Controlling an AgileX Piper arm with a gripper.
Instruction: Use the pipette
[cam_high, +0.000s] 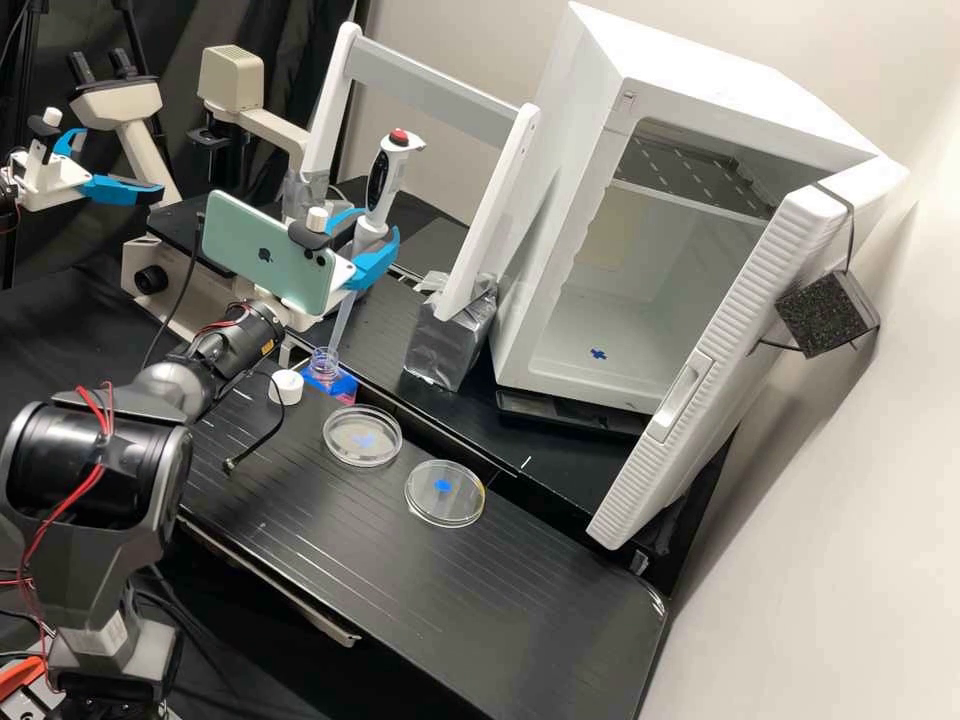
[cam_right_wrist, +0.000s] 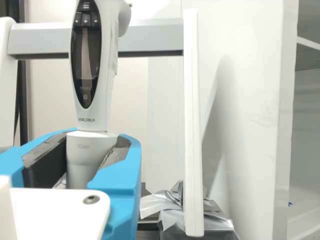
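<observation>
Cabinet: large and white (cam_high: 568, 140), door standing open, ahead of the gripper and to its right. White stand (cam_high: 430, 85): ahead of and close to the gripper, its crossbar higher than the fingers. Arm (cam_high: 175, 385): a single dark grey unit, reaching up to the gripper from behind. Gripper (cam_high: 373, 234): closed about the pipette (cam_high: 380, 185), one blue finger (cam_right_wrist: 129, 172) to each side of the barrel; in the wrist view the dark pads lie along it.

Pipette: long axis close to upright, red-topped head above the gripper, slim tip (cam_high: 341, 318) below. This is the governing relation. The tip points down at the mouth of a small clear bottle (cam_high: 322, 364), which is directly below the gripper. Whether the tip has entered the neck cannot be determined. The next move probably calls for a lowering along that axis; any sideways drift could catch the rim or tip the bottle. Two clear dishes (cam_high: 340, 450) lie below the gripper and to its right. White cap (cam_high: 286, 386): off, below the gripper, beside the bottle.
</observation>
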